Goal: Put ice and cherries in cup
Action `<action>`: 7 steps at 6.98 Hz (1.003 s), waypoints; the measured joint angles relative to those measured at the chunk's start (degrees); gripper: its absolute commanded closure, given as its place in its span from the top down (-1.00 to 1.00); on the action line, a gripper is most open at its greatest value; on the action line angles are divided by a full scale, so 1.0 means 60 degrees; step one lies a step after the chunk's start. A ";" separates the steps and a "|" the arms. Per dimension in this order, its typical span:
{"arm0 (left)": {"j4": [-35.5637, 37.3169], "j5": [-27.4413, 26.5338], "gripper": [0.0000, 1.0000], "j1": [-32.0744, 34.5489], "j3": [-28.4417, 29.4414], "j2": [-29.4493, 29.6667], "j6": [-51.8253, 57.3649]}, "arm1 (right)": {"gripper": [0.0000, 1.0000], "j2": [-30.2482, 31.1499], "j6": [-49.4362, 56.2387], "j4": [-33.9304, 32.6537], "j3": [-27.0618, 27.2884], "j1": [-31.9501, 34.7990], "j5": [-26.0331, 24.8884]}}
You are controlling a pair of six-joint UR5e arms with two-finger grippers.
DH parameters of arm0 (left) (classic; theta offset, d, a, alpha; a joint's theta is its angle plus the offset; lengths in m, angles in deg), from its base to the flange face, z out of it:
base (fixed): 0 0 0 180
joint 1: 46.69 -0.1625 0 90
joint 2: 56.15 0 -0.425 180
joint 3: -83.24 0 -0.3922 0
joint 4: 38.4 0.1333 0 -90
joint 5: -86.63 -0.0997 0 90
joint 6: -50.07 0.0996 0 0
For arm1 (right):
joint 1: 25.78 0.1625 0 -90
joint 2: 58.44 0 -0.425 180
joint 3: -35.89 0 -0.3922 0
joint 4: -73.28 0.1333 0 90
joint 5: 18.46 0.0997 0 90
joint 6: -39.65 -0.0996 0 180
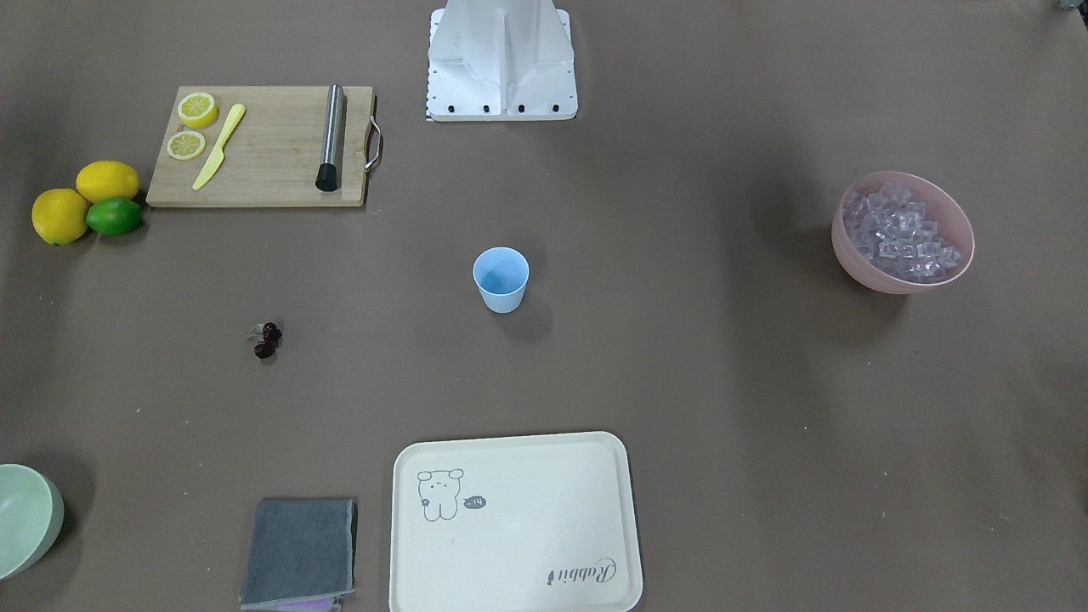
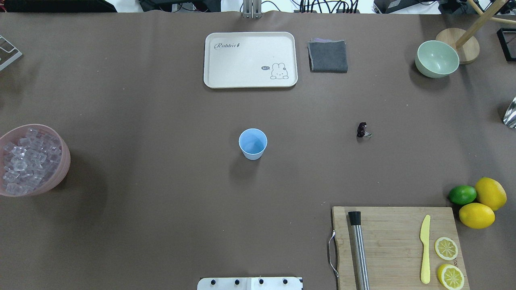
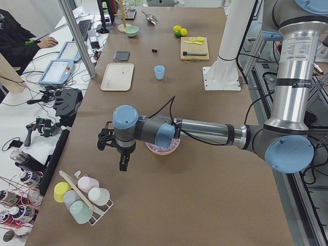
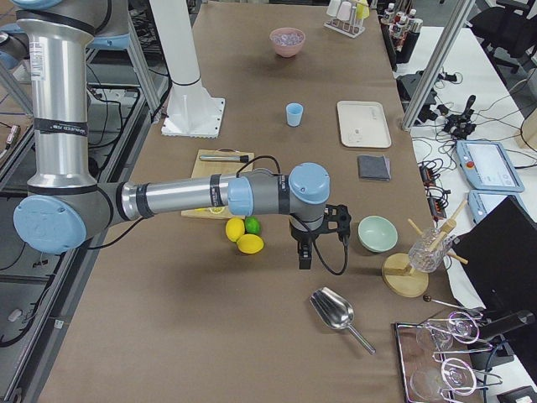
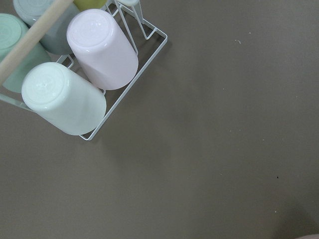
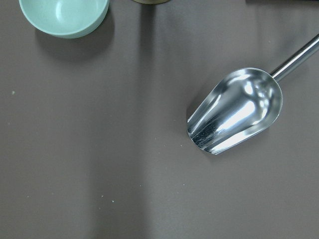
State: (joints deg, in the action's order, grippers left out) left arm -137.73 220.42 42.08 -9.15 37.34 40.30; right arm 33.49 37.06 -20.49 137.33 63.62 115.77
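Note:
The light blue cup (image 2: pixel 252 143) stands upright and empty mid-table; it also shows in the front view (image 1: pixel 501 279). The dark cherries (image 2: pixel 362 130) lie on the table to the cup's right, on the robot's right side. The clear ice cubes (image 2: pixel 28 159) fill a pink bowl (image 2: pixel 64 149) at the far left edge. My left gripper (image 3: pixel 122 164) hangs beyond the pink bowl, near a cup rack. My right gripper (image 4: pixel 304 259) hangs past the lemons, above a steel scoop (image 6: pixel 234 112). I cannot tell whether either gripper is open or shut.
A cream tray (image 2: pixel 250 80) and grey cloth (image 2: pixel 327 56) lie at the far side. A cutting board (image 2: pixel 387 241) holds lemon slices, a yellow knife and a steel rod. Two lemons and a lime (image 2: pixel 462 194), a pale green bowl (image 2: pixel 437 59) and a cup rack (image 5: pixel 89 64) stand around.

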 measured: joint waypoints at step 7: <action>-0.1519 0.0020 0.96 -0.0411 -0.1184 -0.0729 -0.1175 | 1.00 -0.0143 -0.0643 -0.0007 0.0091 -0.0002 0.0049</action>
State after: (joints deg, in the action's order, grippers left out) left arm -146.84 220.54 39.61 -16.25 32.96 33.25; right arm 32.62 33.20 -20.54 137.87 63.61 116.07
